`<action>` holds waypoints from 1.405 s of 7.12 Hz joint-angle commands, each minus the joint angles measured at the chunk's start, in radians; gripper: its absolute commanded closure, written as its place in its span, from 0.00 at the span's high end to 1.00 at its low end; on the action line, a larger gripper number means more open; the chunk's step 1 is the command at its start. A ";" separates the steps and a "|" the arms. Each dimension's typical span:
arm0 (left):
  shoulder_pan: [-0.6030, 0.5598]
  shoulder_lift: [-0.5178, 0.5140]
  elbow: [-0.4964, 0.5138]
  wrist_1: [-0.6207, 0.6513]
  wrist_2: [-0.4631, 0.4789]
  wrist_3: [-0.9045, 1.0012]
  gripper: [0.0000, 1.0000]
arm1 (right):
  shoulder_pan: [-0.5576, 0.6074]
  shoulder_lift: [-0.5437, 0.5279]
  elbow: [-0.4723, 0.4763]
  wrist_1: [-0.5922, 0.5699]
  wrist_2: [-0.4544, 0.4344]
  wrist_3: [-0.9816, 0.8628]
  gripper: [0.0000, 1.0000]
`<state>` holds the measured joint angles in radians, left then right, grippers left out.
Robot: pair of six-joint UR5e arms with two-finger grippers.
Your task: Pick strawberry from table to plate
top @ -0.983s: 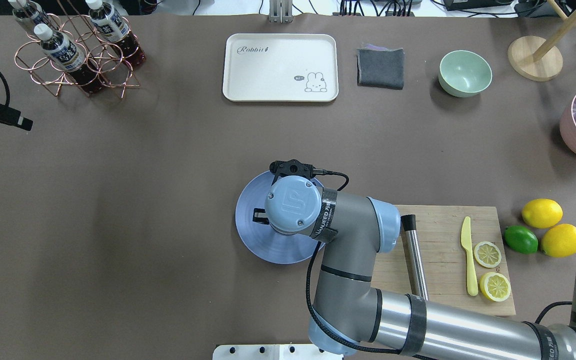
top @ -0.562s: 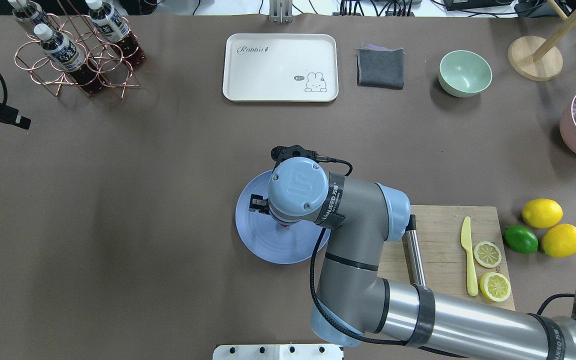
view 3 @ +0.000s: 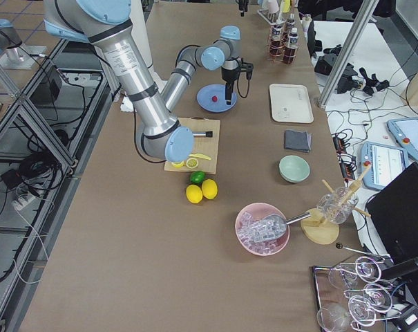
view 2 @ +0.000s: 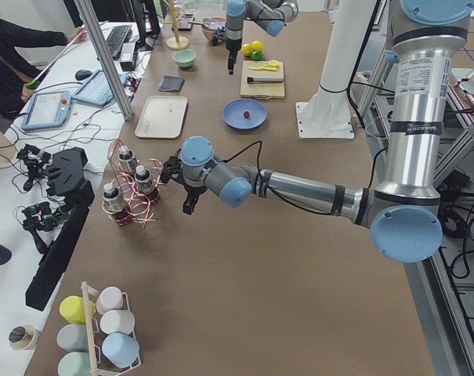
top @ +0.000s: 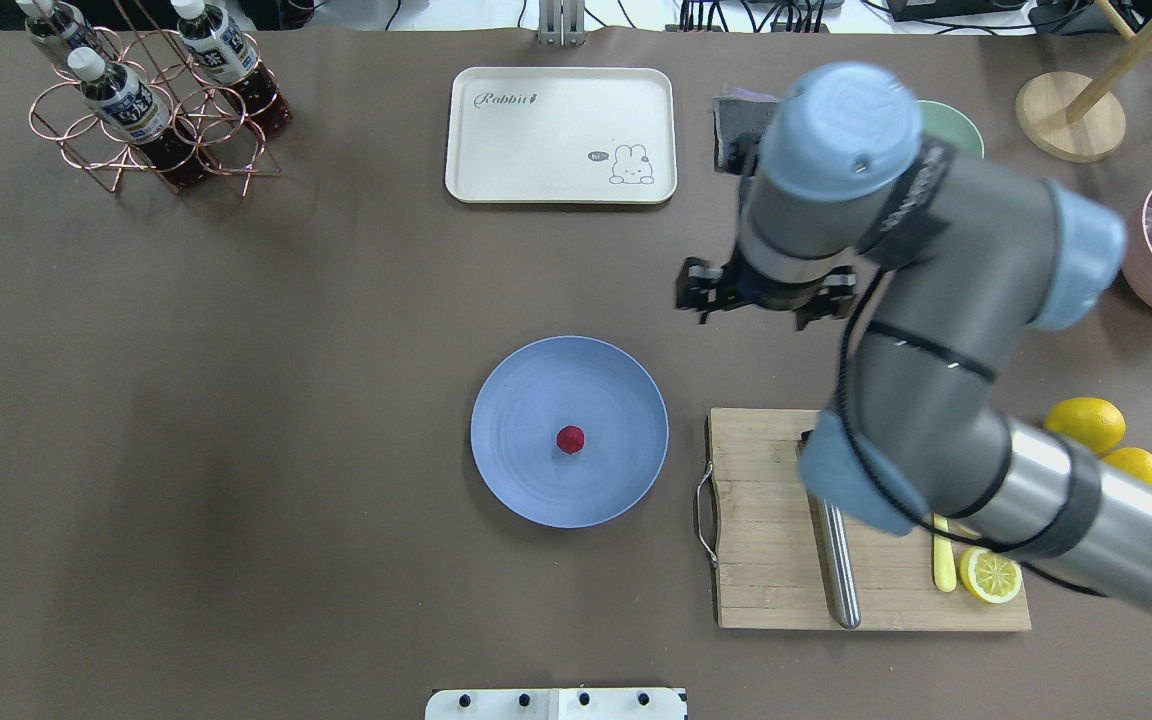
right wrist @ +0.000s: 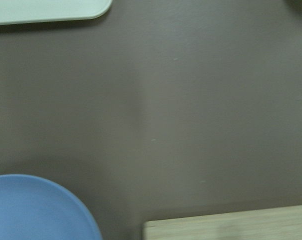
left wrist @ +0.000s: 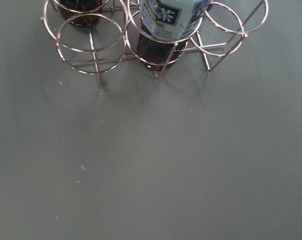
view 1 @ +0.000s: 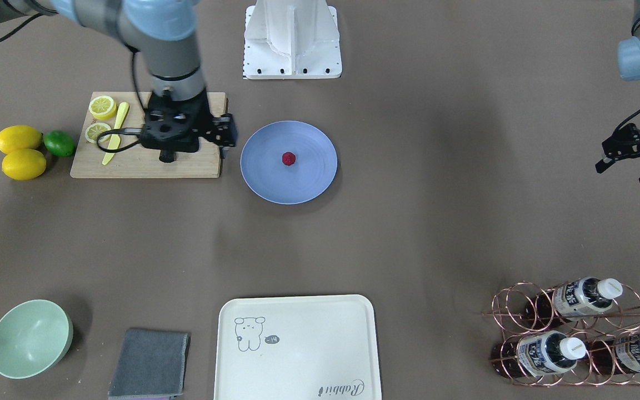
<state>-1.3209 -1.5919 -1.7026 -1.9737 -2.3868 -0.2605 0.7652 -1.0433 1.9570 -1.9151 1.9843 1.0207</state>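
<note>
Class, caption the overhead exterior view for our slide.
Tiny dark-red strawberry lies centred on round periwinkle-blue plate; right gripper hovers apart.

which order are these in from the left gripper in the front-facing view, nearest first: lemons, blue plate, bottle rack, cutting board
From the left gripper:
1. bottle rack, at the same end of the table, on the operators' side.
2. plate, mid-table.
3. cutting board, just past the plate.
4. lemons, at the far end, beyond the board.
</note>
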 commanded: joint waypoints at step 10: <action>-0.244 0.066 0.021 0.357 0.140 0.488 0.98 | 0.830 -0.535 -0.294 0.238 0.310 -1.127 1.00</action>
<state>-1.5653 -1.5262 -1.6825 -1.6144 -2.2451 0.2288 1.5923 -1.5771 1.6683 -1.6832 2.2773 -0.1098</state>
